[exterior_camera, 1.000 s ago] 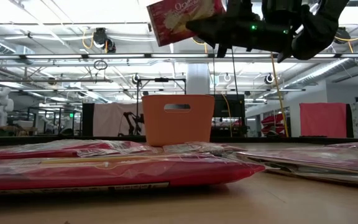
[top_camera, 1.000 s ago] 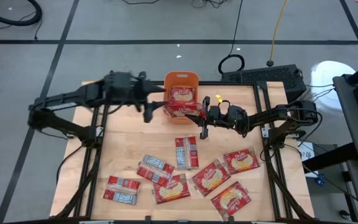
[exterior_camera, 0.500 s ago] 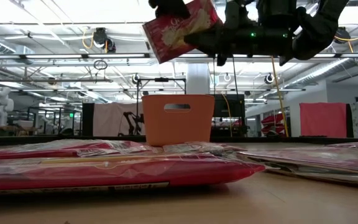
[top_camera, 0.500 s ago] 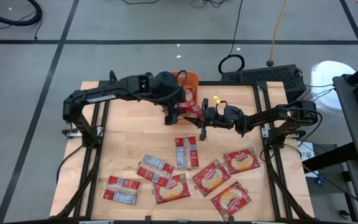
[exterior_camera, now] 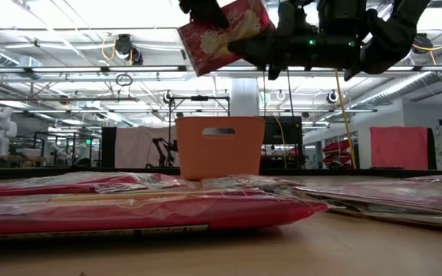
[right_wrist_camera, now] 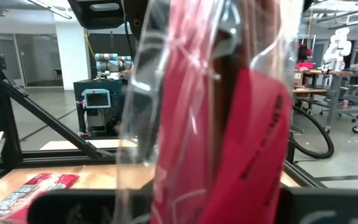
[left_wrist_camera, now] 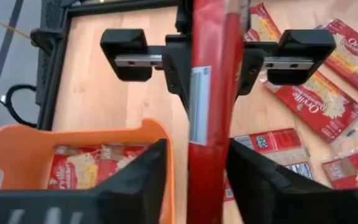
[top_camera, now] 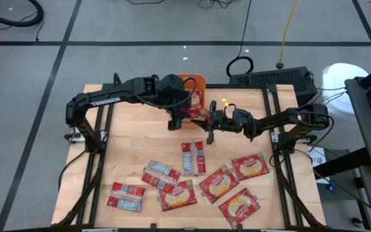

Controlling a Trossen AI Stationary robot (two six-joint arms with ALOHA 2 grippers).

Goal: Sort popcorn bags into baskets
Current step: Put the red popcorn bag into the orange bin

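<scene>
One red popcorn bag point(exterior_camera: 221, 27) hangs in the air above and just in front of the orange basket point(exterior_camera: 219, 146), with my right gripper point(exterior_camera: 245, 42) shut on it. My left gripper point(left_wrist_camera: 197, 186) has come in from the opposite side. Its two fingers stand either side of the bag point(left_wrist_camera: 211, 93), and a gap shows on one side. The basket point(top_camera: 189, 84) stands at the table's far edge, with popcorn bags point(left_wrist_camera: 79, 168) lying in it. Several more popcorn bags point(top_camera: 192, 158) lie flat on the near half of the table. My right gripper pinches the bag's right-hand end point(left_wrist_camera: 211, 62) between its two fingers, which come in about level from the table's right. The bag stands on edge, tilted, lifted clear of the table and basket. My left gripper: I cannot tell whether a finger point(left_wrist_camera: 253, 180) touches the bag's face.
Loose bags spread across the near table, some label up point(top_camera: 250, 166) and some print up point(top_camera: 126, 193). Bare wood lies at the far left point(top_camera: 127, 135). Black frame rails point(top_camera: 102, 167) run along both sides. A keyboard point(top_camera: 272, 77) sits behind the far right corner.
My left arm has swung from the far left toward the table's right and downward. It has tipped its gripper down and brought its fingers around the bag that my right gripper holds. In the last half second it has barely moved.
</scene>
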